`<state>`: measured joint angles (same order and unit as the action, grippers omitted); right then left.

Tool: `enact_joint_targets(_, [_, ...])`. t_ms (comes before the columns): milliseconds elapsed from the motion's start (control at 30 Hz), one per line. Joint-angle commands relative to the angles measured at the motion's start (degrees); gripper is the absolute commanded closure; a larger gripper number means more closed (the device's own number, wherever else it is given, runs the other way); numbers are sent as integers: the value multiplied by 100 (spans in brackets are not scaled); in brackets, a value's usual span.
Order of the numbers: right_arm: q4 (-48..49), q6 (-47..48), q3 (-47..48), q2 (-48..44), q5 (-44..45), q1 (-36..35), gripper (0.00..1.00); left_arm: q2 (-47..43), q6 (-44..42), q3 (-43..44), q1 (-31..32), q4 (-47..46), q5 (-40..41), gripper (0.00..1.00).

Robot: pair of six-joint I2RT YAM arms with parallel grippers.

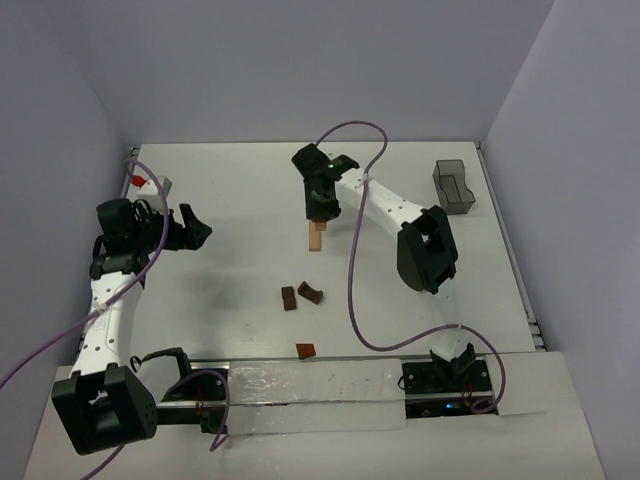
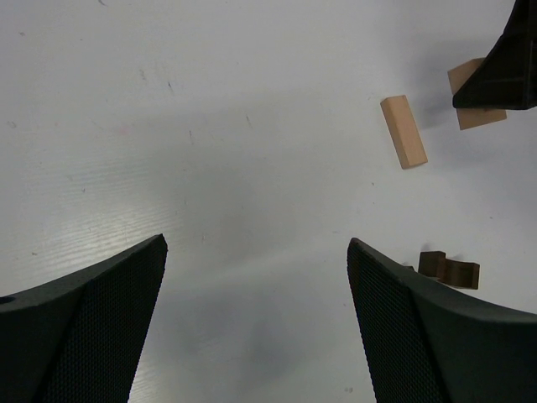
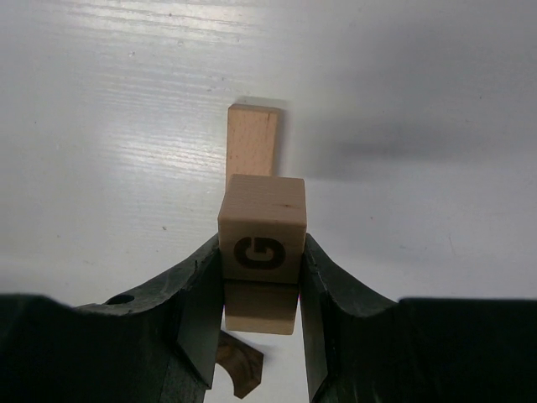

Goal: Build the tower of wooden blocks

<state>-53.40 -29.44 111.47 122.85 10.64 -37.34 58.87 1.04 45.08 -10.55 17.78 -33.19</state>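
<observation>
My right gripper (image 1: 320, 207) (image 3: 262, 245) is shut on a light tan cube marked G (image 3: 262, 228). The cube is held in the air over the table's middle. A tan plank (image 3: 252, 144) (image 2: 404, 132) lies flat just in front of the cube. A dark brown arch piece (image 3: 241, 367) (image 1: 311, 293) lies nearer. My left gripper (image 1: 196, 230) (image 2: 256, 252) is open and empty, hovering over bare table to the left of the cube.
A dark brown block (image 1: 288, 298) lies beside the arch piece, and a reddish-brown block (image 1: 305, 350) lies near the front. A grey translucent bin (image 1: 455, 186) stands at the back right. A red-and-white object (image 1: 138, 182) sits at the back left. Purple cables loop over the table.
</observation>
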Motion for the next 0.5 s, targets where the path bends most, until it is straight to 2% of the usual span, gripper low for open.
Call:
enact_joint_targets(0, [-127, -264, 384, 88, -86, 33, 100, -15, 55, 71, -35, -275, 41, 6])
enact_joint_targets(467, [-25, -248, 366, 523, -426, 60, 100, 37, 90, 54, -26, -354, 76, 5])
